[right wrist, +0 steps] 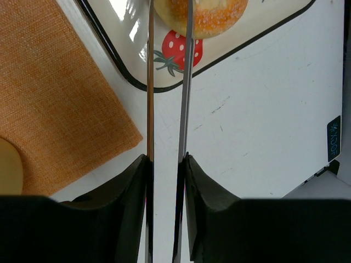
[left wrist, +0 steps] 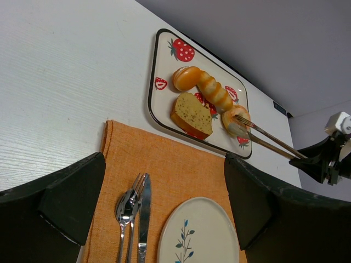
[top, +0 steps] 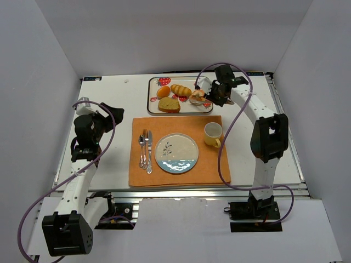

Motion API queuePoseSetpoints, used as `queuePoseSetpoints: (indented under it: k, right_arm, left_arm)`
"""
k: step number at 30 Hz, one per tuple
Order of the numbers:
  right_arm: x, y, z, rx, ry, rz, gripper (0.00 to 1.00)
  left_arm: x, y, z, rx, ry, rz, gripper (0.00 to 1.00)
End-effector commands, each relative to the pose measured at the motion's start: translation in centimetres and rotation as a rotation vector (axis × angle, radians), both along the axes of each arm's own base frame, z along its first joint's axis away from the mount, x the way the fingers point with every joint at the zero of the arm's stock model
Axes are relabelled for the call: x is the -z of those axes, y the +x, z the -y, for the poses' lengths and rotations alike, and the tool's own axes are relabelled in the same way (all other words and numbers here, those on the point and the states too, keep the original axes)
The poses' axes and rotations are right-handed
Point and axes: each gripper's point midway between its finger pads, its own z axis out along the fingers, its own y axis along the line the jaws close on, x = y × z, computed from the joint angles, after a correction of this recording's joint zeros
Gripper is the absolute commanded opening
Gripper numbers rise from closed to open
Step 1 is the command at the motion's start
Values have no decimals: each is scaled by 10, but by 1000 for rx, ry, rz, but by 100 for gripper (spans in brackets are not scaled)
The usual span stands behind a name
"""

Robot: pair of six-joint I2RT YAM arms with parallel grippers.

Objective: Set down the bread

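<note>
Four breads (left wrist: pixel 193 114) on one tray (top: pixel 154 104) — right claw (right wrist: pixel 164 164) pinches tongs (right wrist: pixel 188 82) at the doughnut (right wrist: pixel 214 16), left claw (left wrist: pixel 164 170) gapes empty.

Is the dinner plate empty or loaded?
Empty: the plate shows only its painted pattern; doughnut and loaf slice are both in the strawberry tray.

The right wrist view's top edge crops the doughnut (right wrist: pixel 215 15) and the tongs (right wrist: pixel 185 82). The left wrist view's bottom edge crops the plate (left wrist: pixel 214 230).
</note>
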Motion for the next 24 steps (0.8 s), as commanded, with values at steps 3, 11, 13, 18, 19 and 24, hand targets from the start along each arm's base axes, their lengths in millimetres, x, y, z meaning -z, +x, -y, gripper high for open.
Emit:
queuePoseSetpoints:
  k: [3,11,13,18,19,24]
  right_arm:
    - [-85,-3,-10,0,122,172,0]
    - [-112,-56,-28,-151,249,148,0]
    - [-110,-89,-42,-261,321,88,0]
    - [-87,-180,-68,-510,347,-28,0]
    - [-90,-194,-69,-536,351,-17,0]
    - [-48,-238,-76,-572,310,-93,0]
  left_arm:
    - [-12,-2,1,0,-1,37,98]
    - [-12,-4,1,-1,0,40,98]
    - [-12,-4,1,-1,0,40,98]
    - [-13,-6,0,-6,2,42,98]
    - [-14,-6,0,-6,1,44,98]
    - [-12,-9,1,-4,-6,44,98]
